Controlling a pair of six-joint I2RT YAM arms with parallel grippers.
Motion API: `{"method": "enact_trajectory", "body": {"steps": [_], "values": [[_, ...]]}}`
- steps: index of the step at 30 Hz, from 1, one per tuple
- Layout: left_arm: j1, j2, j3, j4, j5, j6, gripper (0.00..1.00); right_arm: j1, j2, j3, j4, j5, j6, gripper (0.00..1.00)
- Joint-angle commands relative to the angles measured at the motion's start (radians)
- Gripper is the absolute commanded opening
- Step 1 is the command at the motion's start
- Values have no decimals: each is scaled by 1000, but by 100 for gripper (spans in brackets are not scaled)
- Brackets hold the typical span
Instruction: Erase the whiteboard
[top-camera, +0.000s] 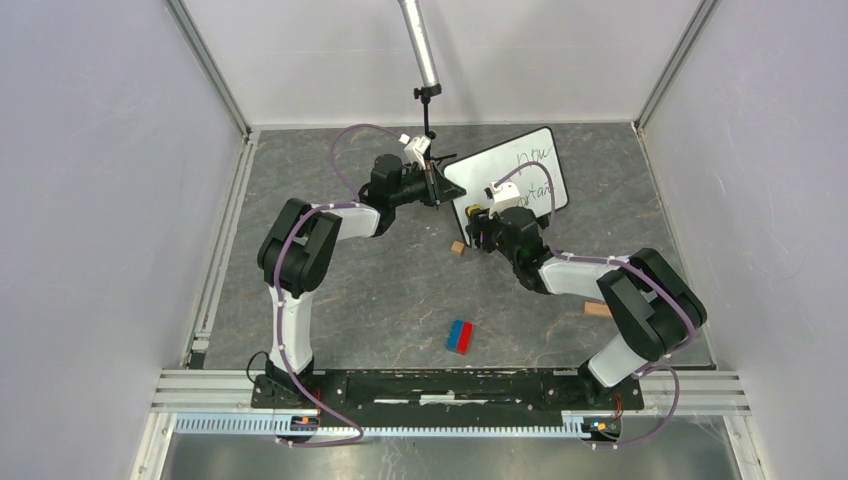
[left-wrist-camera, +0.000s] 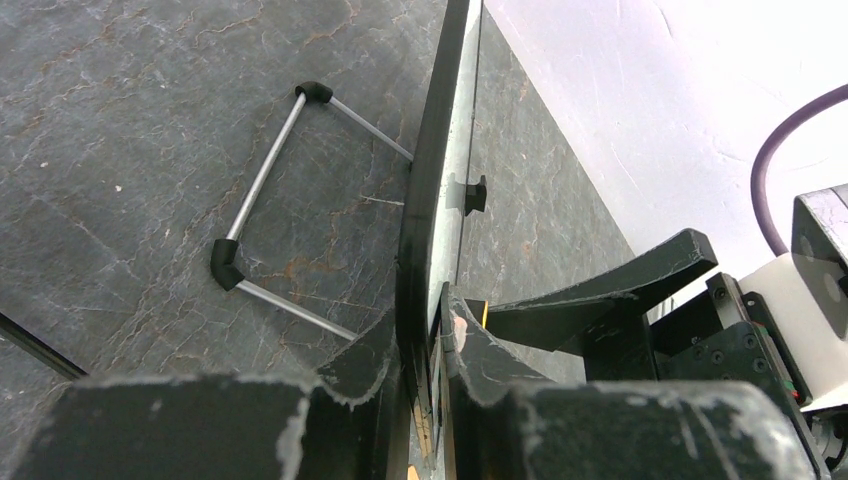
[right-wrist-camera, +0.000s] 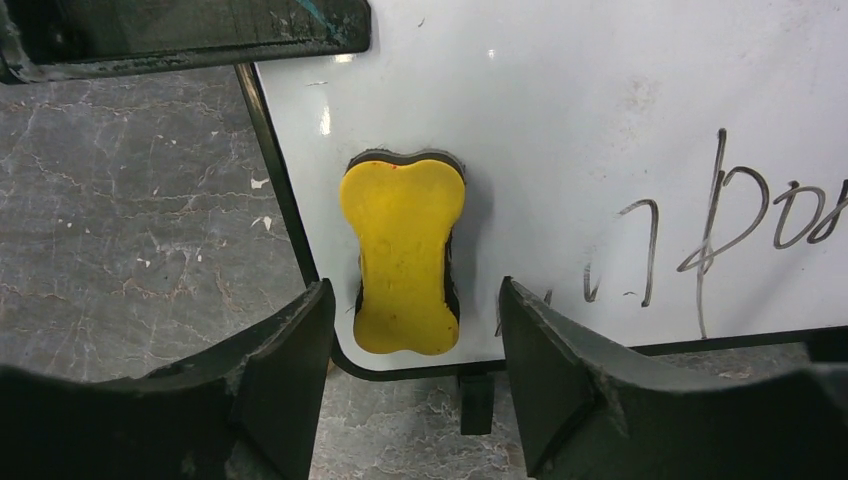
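Nearest the bases, a red-and-blue block (top-camera: 460, 337) lies idle on the table (top-camera: 380, 300). Farther out, the right claw (right-wrist-camera: 415, 300) is spread, its fingers (right-wrist-camera: 290, 340) flanking a yellow eraser (right-wrist-camera: 403, 255) that sits flat against the whiteboard (top-camera: 520, 170) near a lower corner (apparently clinging there unaided). The claw seems lined up to grasp it. The board stands propped at the table's far centre, its black handwriting (right-wrist-camera: 720, 230) only partly wiped. Beyond, the left claw (left-wrist-camera: 425, 350) pinches the board's side edge, likely bracing it so wiping pressure cannot tip it back over its wire stand (left-wrist-camera: 265, 190).
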Motion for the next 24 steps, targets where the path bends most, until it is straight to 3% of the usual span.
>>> {"method": "enact_trajectory", "body": {"steps": [1, 6, 12, 16, 21, 24], "values": [[-3, 8, 22, -31, -11, 65, 2, 2, 17, 44, 15, -22, -13, 64], [-3, 9, 25, -37, -10, 63, 2, 2, 40, 54, 17, -22, -19, 48], [-6, 19, 13, -5, -4, 21, 23, 1, 53, 45, 41, -22, -14, 29], [-11, 31, 22, -11, -5, 17, 19, 4, 54, 9, 102, 3, 8, 24], [-12, 34, 27, -38, -28, 23, 3, 49, 58, -50, 196, 128, 55, 20], [-12, 32, 30, -49, -32, 28, 2, 93, 79, -68, 246, 228, 75, 20]]}}
